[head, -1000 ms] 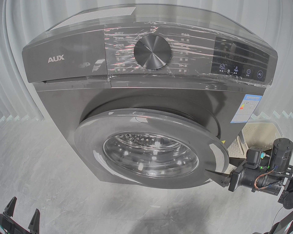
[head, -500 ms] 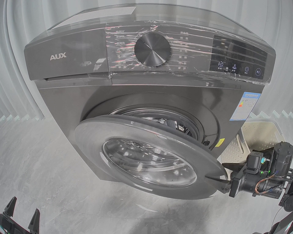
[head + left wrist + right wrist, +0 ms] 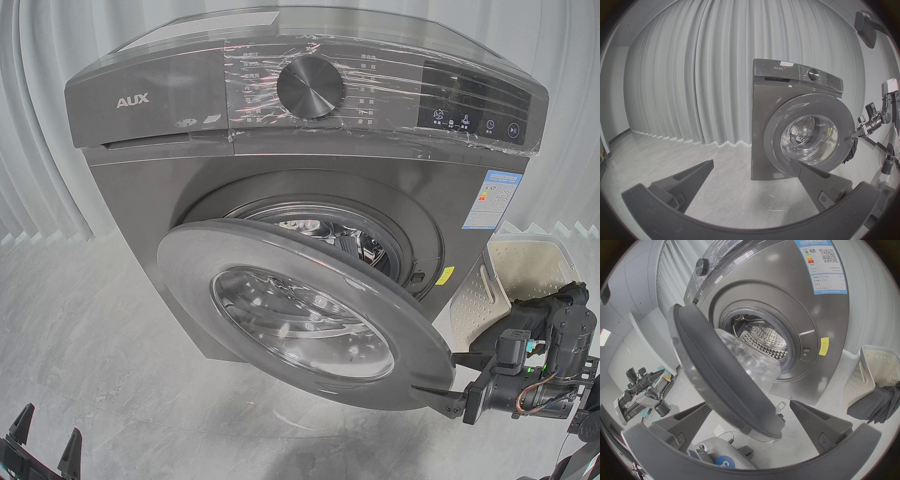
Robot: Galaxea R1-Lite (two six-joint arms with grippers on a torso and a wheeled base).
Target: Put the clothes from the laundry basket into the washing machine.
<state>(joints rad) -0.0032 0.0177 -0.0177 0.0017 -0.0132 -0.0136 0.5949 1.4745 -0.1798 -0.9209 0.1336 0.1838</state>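
The grey washing machine (image 3: pixel 312 162) stands in front of me with its round door (image 3: pixel 300 312) swung partly open, so the steel drum (image 3: pixel 337 234) shows behind it. My right gripper (image 3: pixel 447 378) is open at the door's right rim, one finger on either side of the edge; the right wrist view shows that rim (image 3: pixel 762 424) between the fingers. A cream laundry basket (image 3: pixel 531 262) sits on the floor right of the machine, with a dark garment (image 3: pixel 875 404) draped over its near rim. My left gripper (image 3: pixel 47 437) hangs open and empty low at the left.
Pleated grey curtains (image 3: pixel 37 125) run behind and beside the machine. Pale marble floor (image 3: pixel 94 350) lies open to the left and in front of it. The open door juts out over the floor towards me.
The door has swung from nearly closed to well open, uncovering the drum. My right gripper has come towards me with the door's rim. The head view has shifted a little.
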